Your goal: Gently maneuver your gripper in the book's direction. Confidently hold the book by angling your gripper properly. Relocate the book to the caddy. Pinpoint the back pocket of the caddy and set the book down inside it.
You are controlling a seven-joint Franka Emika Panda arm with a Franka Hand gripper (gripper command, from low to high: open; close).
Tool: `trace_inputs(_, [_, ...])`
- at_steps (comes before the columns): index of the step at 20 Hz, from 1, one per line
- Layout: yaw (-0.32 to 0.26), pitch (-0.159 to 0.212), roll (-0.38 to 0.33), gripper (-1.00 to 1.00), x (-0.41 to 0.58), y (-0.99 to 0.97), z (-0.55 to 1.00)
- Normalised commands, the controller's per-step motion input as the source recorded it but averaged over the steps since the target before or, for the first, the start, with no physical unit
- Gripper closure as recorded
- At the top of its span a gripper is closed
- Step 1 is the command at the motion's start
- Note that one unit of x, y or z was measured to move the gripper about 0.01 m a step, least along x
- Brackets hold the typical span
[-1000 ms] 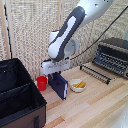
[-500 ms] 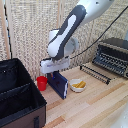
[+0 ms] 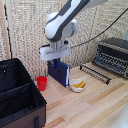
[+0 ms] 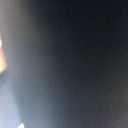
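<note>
We are seeing the book (image 3: 59, 73) held upright off the table beside the red cup (image 3: 42, 83). The pincer (image 3: 55, 60) is sitting at the book's top, gripping it.

Wooden table (image 3: 95, 107): caddy (image 3: 17, 95), red cup (image 3: 42, 83), bowl (image 3: 78, 85), toaster oven (image 3: 112, 55)

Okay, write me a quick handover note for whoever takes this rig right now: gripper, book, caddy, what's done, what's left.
Gripper: right at the top edge of the book; the grip is holding. The wrist view is dark blur.
Book: held upright above the wooden table, between the red cup and a small bowl.
Caddy: at the exterior view's left, both pockets look empty.
Done: approach to the book, grasp, lift.
Left: carry over, lower it into the back pocket.
</note>
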Motion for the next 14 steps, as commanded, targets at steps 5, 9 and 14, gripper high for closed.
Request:
trace_inputs(5, [-0.181,0.071,0.000,1.00,0.315,0.04,0.96])
trace_inputs(9, [-0.290,0.002,-0.019,1.00,0.170,0.03,0.81])
trace_inputs(14, [-0.338,0.000,-0.002,1.00,0.059,0.00,0.67])
